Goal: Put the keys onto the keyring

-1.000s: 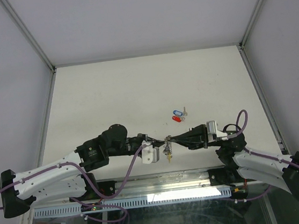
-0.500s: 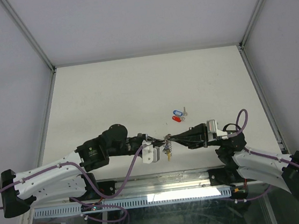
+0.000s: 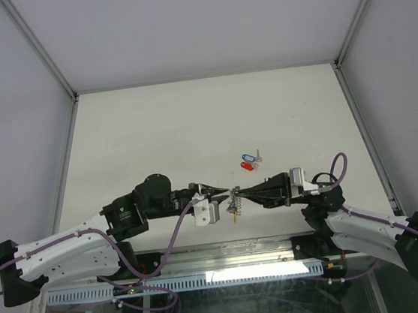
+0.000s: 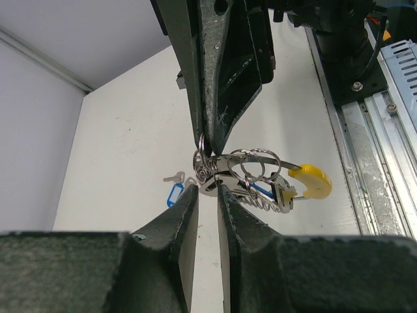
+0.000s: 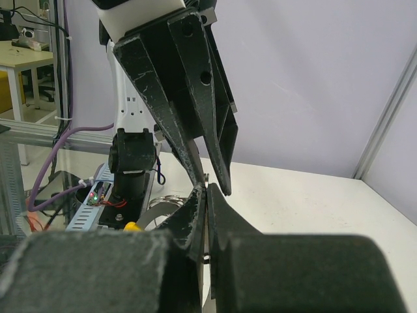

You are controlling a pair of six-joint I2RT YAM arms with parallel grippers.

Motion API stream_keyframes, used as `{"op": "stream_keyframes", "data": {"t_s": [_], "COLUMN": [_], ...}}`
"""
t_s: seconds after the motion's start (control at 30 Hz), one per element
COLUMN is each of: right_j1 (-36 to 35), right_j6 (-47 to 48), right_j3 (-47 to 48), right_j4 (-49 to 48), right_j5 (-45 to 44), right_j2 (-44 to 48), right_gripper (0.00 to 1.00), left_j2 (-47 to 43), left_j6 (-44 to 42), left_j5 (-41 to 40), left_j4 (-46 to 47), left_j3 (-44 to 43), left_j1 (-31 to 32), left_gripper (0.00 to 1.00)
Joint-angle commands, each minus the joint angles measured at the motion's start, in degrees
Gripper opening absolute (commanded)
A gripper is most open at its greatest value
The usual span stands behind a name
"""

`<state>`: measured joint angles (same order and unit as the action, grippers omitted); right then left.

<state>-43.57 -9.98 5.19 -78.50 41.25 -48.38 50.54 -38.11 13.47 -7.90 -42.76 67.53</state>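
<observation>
Left wrist view: left end effector (image 4: pixel 208 195) slightly parted, gripping nothing. The keyring (image 4: pixel 313 182) hangs just beyond its tips, pinched in the closed right end effector (image 4: pixel 208 145). Likely light, stiff, slippery wire, best pinched on bare ring. Loose keys (image 4: pixel 174 193) lie beyond on the table (image 4: pixel 130 130).

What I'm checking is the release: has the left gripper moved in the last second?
Yes. The left gripper has risen slightly.
</observation>
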Motion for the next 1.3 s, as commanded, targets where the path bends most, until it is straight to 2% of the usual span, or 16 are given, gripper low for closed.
{"op": "stream_keyframes", "data": {"t_s": [0.0,0.23,0.4,0.57,1.27], "right_j1": [0.2,0.2,0.2,0.2,0.2], "right_j6": [0.9,1.0,1.0,0.8,-0.3], "right_j3": [2.5,2.4,2.3,2.3,3.2], "right_j4": [-2.2,-2.2,-2.5,-2.9,-2.3], "right_j5": [-1.2,-1.3,-1.3,-1.4,-0.8], "right_j2": [0.2,0.4,0.3,0.7,2.2], "right_gripper": [0.00,0.00,0.00,0.00,0.00], "left_j2": [0.3,1.2,1.4,1.7,1.8], "left_j6": [1.7,2.2,2.0,1.9,2.0], "left_j5": [3.0,5.2,4.7,4.0,2.7], "left_j4": [5.4,6.3,5.9,5.3,5.2], "left_j3": [-0.4,0.1,0.1,0.1,0.4], "left_j1": [0.4,0.4,0.4,0.4,0.4], "left_gripper": [0.17,0.16,0.06,0.00,0.02]}}
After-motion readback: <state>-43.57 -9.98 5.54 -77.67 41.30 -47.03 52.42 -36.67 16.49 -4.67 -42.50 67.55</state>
